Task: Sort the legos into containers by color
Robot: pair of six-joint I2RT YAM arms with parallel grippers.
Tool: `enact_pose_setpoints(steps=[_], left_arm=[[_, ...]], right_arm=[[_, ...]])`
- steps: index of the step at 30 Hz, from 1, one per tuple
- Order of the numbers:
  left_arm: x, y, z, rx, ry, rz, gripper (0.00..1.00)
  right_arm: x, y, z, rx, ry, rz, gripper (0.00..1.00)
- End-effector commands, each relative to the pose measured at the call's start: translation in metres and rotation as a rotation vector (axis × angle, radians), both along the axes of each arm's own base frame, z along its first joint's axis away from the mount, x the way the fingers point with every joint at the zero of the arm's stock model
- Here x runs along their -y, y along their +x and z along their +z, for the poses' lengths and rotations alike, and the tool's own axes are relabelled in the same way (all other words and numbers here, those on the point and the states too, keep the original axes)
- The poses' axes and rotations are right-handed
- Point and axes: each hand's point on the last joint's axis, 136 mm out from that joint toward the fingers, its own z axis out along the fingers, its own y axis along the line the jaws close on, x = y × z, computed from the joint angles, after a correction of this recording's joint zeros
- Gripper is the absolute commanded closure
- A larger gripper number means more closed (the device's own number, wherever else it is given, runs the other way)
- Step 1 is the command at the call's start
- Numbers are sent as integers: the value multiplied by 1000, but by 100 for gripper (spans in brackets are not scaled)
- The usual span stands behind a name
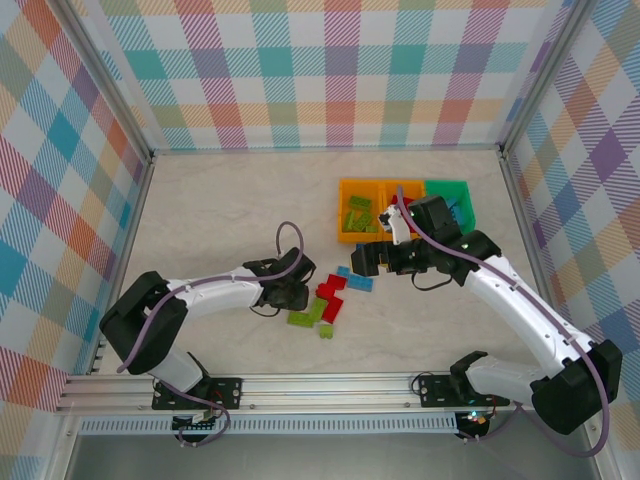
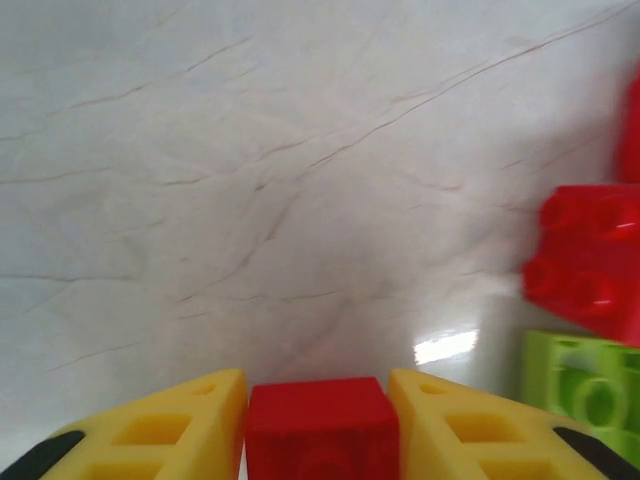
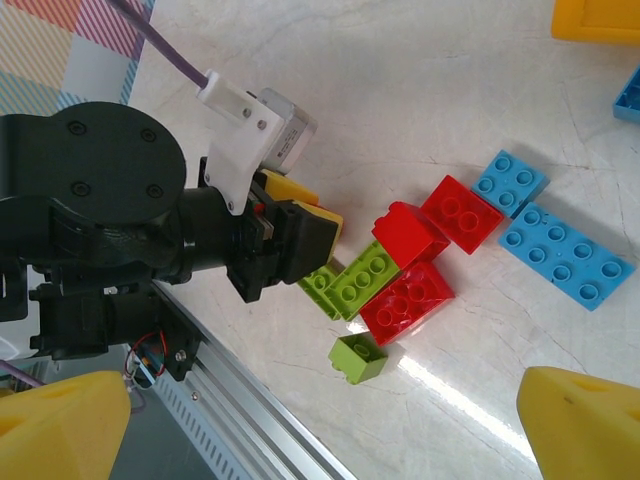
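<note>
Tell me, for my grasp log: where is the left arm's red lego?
Left wrist view, bottom centre: the red lego sits between the left pincer's fingers, with a loose green lego to its right.

Table (image 1: pixel 220 200) pale marble, thin grey veins. Walls (image 1: pixel 340 70) pastel plaid. Two orange bins (image 1: pixel 345 184), one green bin (image 1: pixel 447 186). Bricks (image 3: pixel 405 300): red, lime, light blue. Arms (image 1: pixel 520 300) white and black, purple cables (image 3: pixel 158 40).

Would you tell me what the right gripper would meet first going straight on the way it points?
Probably the small lime green lego, lying nearest ahead of the open right gripper, red legos just behind it; depth is unclear, so the table may come first.
</note>
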Motion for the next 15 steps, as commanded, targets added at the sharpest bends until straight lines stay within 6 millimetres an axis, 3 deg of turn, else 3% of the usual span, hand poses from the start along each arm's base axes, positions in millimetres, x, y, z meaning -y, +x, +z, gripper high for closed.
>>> enact_pose_setpoints(steps=[1,5,8,10,15], left_arm=[[-17,-8,-11,-22,108,-25,61],[-11,-5,-8,-7,72,-16,76],[4,1,13,36,-24,-14,86],[22,8,41,87,-133,-33,87],[89,51,150,338,-426,-150,87]], right_arm=[[-3,-3,0,-20,26,8,0],[-1,-3,0,-20,23,3,0],[-2,-8,-3,-36,25,22,0],[-3,-13,-3,-49,30,45,0],[7,-10,10,26,19,-13,0]])
